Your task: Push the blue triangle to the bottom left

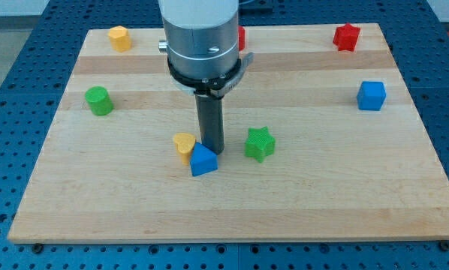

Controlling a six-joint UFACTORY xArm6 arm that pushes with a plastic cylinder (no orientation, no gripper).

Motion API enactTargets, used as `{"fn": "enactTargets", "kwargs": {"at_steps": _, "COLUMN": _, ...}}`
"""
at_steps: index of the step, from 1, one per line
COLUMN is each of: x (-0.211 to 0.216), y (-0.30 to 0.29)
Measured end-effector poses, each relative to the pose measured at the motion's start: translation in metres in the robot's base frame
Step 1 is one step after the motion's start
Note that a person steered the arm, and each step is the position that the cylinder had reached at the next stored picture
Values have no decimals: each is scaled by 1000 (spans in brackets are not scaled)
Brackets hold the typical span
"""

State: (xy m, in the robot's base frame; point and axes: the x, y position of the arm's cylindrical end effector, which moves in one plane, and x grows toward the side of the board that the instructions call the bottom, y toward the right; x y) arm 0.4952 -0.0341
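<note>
The blue triangle (203,160) lies on the wooden board (232,202) a little left of the middle, toward the view's bottom. My tip (212,151) stands right at its upper right edge, touching or nearly touching it. A yellow heart-shaped block (183,145) sits just up and left of the blue triangle, close beside the rod. The rod hangs from the grey arm head (202,41) at the view's top centre.
A green star (260,143) lies right of my tip. A green cylinder (99,100) is at the left, a yellow block (119,37) at the top left, a red block (347,37) at the top right, a blue cube (372,95) at the right. A red block (241,37) peeks out behind the arm.
</note>
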Motion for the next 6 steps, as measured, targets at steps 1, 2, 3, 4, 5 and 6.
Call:
{"fn": "enactTargets", "kwargs": {"at_steps": 1, "x": 15, "y": 0}}
{"fn": "enactTargets", "kwargs": {"at_steps": 2, "x": 31, "y": 0}}
{"fn": "enactTargets", "kwargs": {"at_steps": 3, "x": 47, "y": -3}}
{"fn": "enactTargets", "kwargs": {"at_steps": 4, "x": 63, "y": -13}}
{"fn": "enactTargets", "kwargs": {"at_steps": 5, "x": 75, "y": -31}}
{"fn": "enactTargets", "kwargs": {"at_steps": 6, "x": 78, "y": -54}}
